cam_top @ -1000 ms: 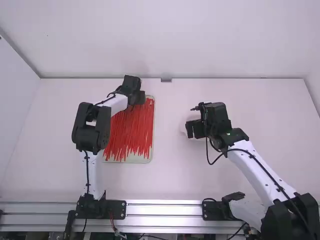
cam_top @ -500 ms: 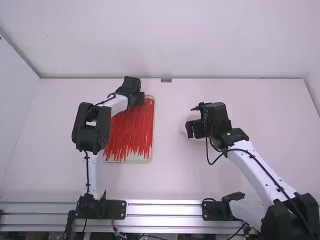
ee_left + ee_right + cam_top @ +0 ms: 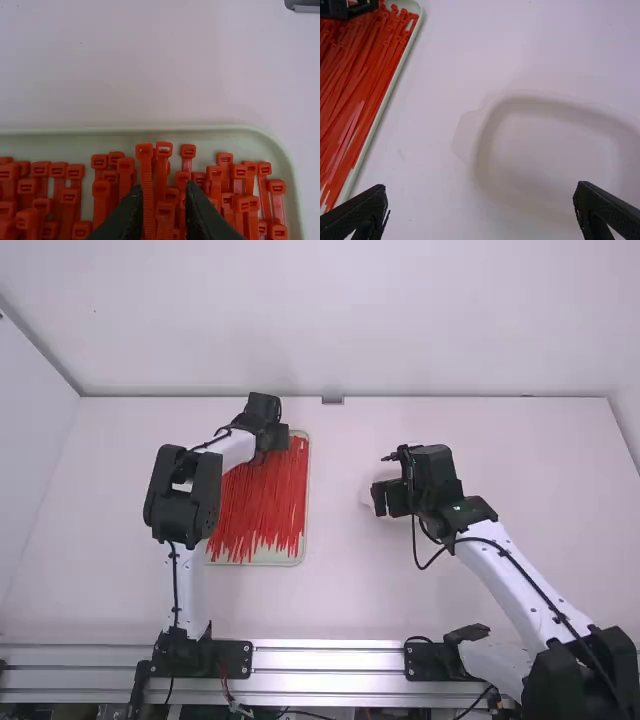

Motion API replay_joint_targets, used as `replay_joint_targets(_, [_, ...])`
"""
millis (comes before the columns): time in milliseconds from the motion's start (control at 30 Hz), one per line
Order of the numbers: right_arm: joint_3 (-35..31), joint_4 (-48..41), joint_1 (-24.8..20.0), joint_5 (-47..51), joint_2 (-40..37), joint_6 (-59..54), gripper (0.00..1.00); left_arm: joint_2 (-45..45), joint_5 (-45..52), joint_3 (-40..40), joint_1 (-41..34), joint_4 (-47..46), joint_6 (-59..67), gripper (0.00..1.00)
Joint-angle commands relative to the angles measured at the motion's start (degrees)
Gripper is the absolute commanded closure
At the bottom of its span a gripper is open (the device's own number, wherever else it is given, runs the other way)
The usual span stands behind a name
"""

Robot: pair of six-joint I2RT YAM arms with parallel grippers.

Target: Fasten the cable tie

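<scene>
A pale green tray (image 3: 304, 502) on the left half of the table holds a pile of red cable ties (image 3: 262, 502). My left gripper (image 3: 270, 438) is down on the tray's far end. In the left wrist view its fingers (image 3: 134, 212) stand a little apart, open, in the cable ties (image 3: 150, 175), with a few tie heads between them, just short of the tray's rim (image 3: 150, 132). My right gripper (image 3: 385, 496) hangs wide open right of the middle, above a shallow white container (image 3: 470, 134) with nothing inside. The right fingertips (image 3: 357, 210) are well above it without touching it.
The tray's right edge and some cable ties (image 3: 355, 75) lie a short way to the left of the white container. A small grey fitting (image 3: 332, 398) sits at the table's back edge. Bare white table surrounds both trays.
</scene>
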Motion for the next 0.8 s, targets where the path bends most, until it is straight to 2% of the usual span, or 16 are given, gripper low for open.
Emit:
replay_joint_targets(0, [2.16, -0.26, 0.24, 0.07, 0.22, -0.02, 0.01, 0.94, -0.39, -0.22, -0.20, -0.11, 0.07, 0.76])
replay_joint_targets(767, [2.16, -0.28, 0.20, -0.15, 0.22, -0.02, 0.01, 0.94, -0.44, -0.28, -0.39, -0.68, 0.28, 0.78])
